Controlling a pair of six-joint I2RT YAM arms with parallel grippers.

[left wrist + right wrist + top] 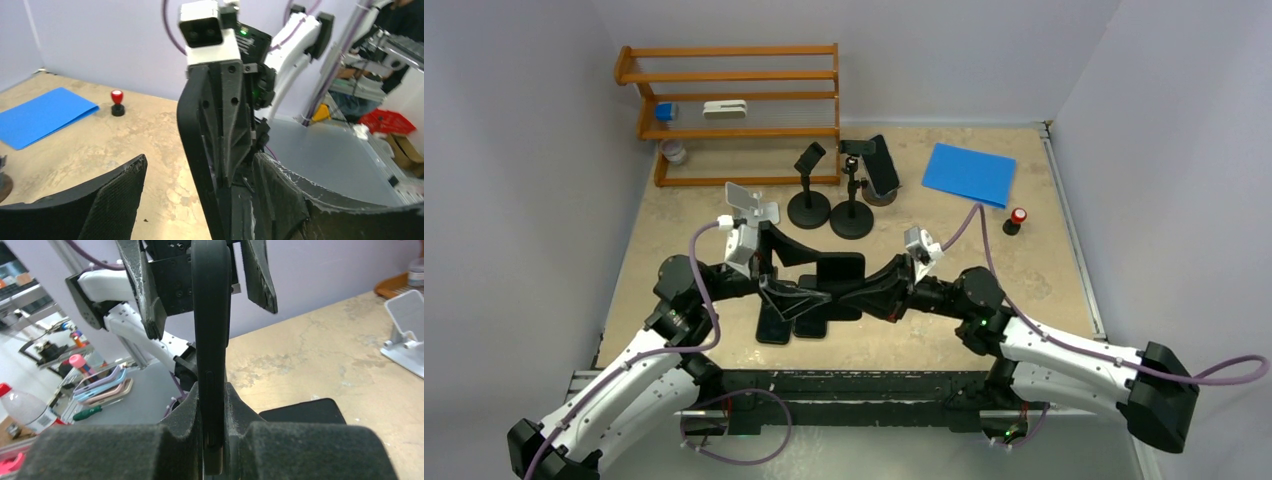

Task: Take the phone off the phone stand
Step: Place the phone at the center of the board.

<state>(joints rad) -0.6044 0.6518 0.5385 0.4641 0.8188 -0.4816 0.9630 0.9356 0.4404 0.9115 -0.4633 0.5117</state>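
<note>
A black phone (839,272) is held above the table between the two arms. My right gripper (871,290) is shut on it; in the right wrist view the phone (211,315) stands edge-on, clamped between the pads (214,405). My left gripper (796,298) is open, its fingers spread on either side of the phone's other end (192,130) without closing on it (200,160). An empty white phone stand (754,207) stands just behind the left wrist and also shows in the right wrist view (407,315).
Two black stands (809,200) (852,212) and a dark phone on a stand (882,165) are behind. Dark phones (774,325) lie flat under the grippers. A wooden rack (734,100), a blue folder (969,172) and a red-topped object (1016,220) are at the back.
</note>
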